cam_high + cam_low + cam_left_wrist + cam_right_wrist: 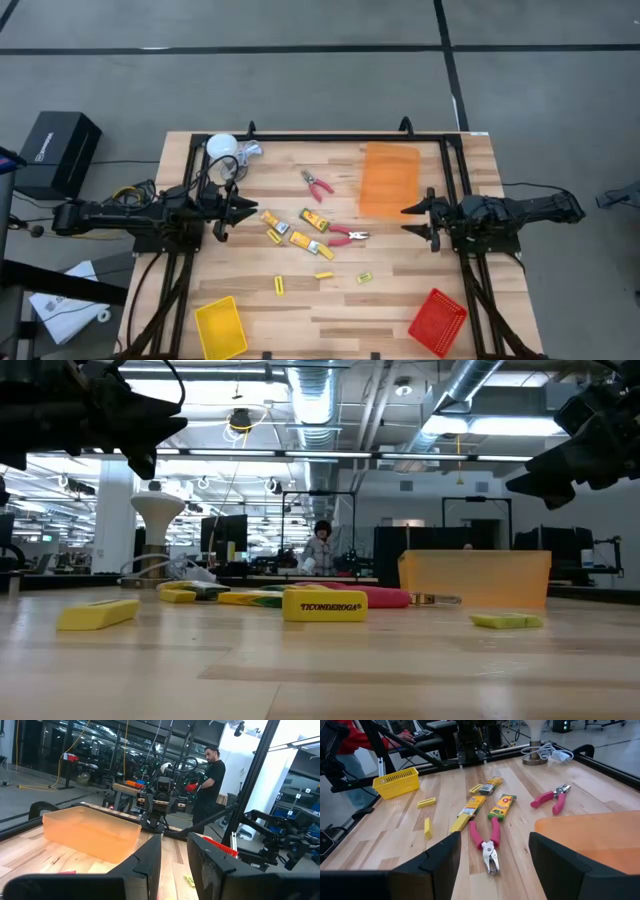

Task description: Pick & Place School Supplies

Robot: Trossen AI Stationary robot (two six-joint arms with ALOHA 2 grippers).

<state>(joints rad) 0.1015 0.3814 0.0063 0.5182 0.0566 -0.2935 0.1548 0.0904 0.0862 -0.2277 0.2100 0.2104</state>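
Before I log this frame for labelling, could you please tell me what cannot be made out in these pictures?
- Small yellow label-bearing blocks, high view: print too small to read.
- Translucent orange plastic tray, low view: its wall hides whatever lies inside and behind it.
- Red mesh basket, left wrist view: mostly hidden behind the left gripper.
- Yellow mesh basket, right wrist view: its contents cannot be seen through the wall.

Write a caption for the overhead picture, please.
Two robot arms wait, left gripper and right gripper open, flanking scattered yellow supplies.
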